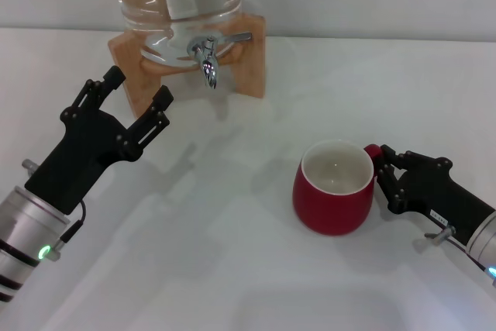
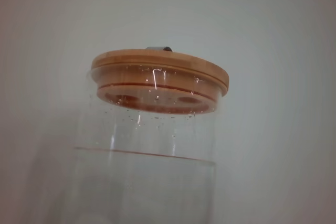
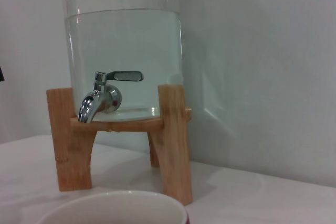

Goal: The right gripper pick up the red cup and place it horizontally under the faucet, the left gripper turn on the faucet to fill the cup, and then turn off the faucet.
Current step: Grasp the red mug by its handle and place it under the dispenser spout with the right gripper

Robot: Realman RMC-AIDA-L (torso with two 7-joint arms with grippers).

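Note:
The red cup (image 1: 332, 195) stands upright on the white table, right of centre, with its white inside showing. Its small handle (image 1: 373, 150) points toward my right gripper (image 1: 384, 172), which sits right at the handle at table height. The cup's rim also shows in the right wrist view (image 3: 113, 207). The faucet (image 1: 208, 58) hangs from the glass jar at the back, its thin lever (image 3: 126, 76) lying sideways and no water running. My left gripper (image 1: 136, 92) is open and empty, hovering to the left of the faucet beside the wooden stand.
The glass jar (image 3: 123, 51) holds water and rests in a wooden stand (image 1: 249, 63) against the back wall. Its wooden lid (image 2: 157, 72) shows in the left wrist view. The white table (image 1: 232, 215) lies between the stand and the cup.

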